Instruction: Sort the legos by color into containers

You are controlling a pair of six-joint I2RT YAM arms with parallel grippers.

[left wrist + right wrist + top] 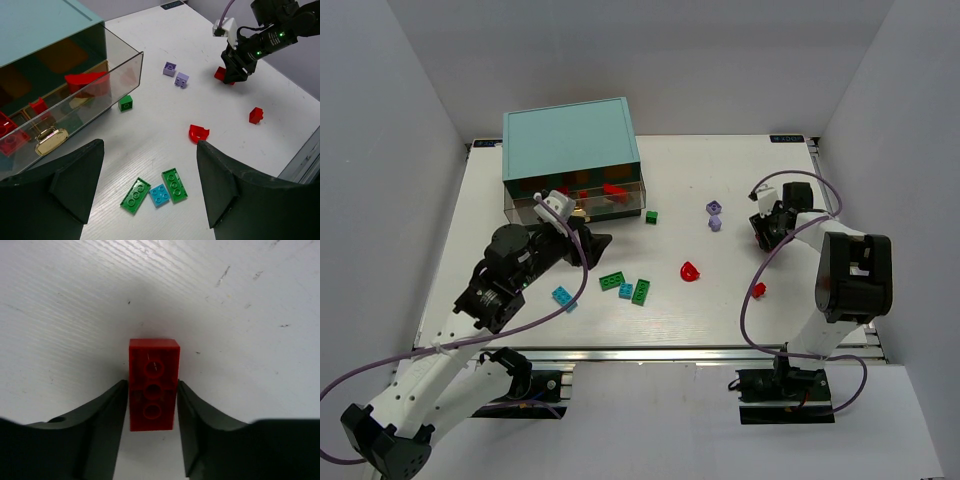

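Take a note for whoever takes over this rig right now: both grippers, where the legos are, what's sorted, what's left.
The left gripper is open and empty, over the table beside the open drawer.
The right gripper is closing on a red brick on the table's right side.
Done: several red pieces lie in the open drawer.
To do: red curved piece, small red piece, two lavender pieces, dark green cube by the drawer, two green plates with a cyan piece between them, and another cyan piece to their left.
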